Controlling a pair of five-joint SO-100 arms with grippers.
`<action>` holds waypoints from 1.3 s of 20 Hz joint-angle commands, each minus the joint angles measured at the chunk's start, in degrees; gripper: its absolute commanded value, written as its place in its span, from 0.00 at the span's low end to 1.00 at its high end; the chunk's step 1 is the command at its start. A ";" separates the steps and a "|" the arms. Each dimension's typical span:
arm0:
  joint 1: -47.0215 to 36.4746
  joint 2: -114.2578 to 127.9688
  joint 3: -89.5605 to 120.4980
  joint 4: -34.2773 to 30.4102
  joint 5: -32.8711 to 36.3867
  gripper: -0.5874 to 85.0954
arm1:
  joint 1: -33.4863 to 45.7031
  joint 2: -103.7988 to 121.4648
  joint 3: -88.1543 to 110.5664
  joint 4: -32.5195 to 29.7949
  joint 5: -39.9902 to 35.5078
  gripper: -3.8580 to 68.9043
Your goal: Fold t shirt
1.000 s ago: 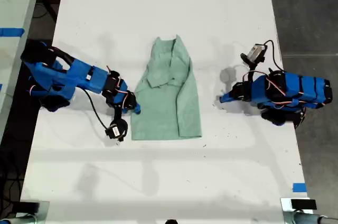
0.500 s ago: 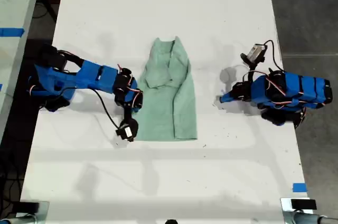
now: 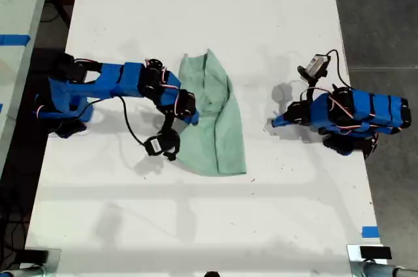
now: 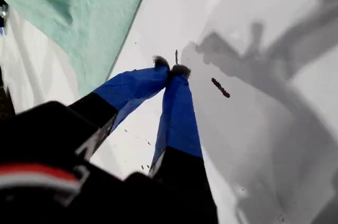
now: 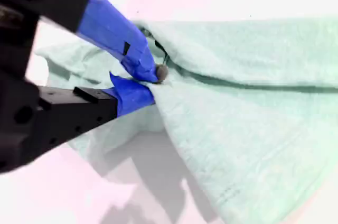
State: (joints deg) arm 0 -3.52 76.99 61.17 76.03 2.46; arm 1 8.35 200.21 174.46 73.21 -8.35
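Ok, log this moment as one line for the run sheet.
step: side fold | my second gripper: shut on t shirt, edge lifted over middle | my first gripper: shut, empty, on table beside shirt | fold unfinished

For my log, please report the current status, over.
My second gripper shut on the t shirt, drawing one edge across. My first gripper shut, empty, beside it. Nothing in the way.

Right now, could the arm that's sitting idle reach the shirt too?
Probably yes: bare table lies between my first gripper, jaws shut on nothing, and the t shirt, though my second gripper is already pinching it.
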 commanded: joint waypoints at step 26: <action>2.02 -14.77 -5.45 -24.79 -6.24 0.17 | 0.00 0.70 2.37 0.97 -0.62 0.08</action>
State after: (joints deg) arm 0 -2.37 53.79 58.10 48.08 -4.83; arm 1 8.35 200.21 174.46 73.21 -8.35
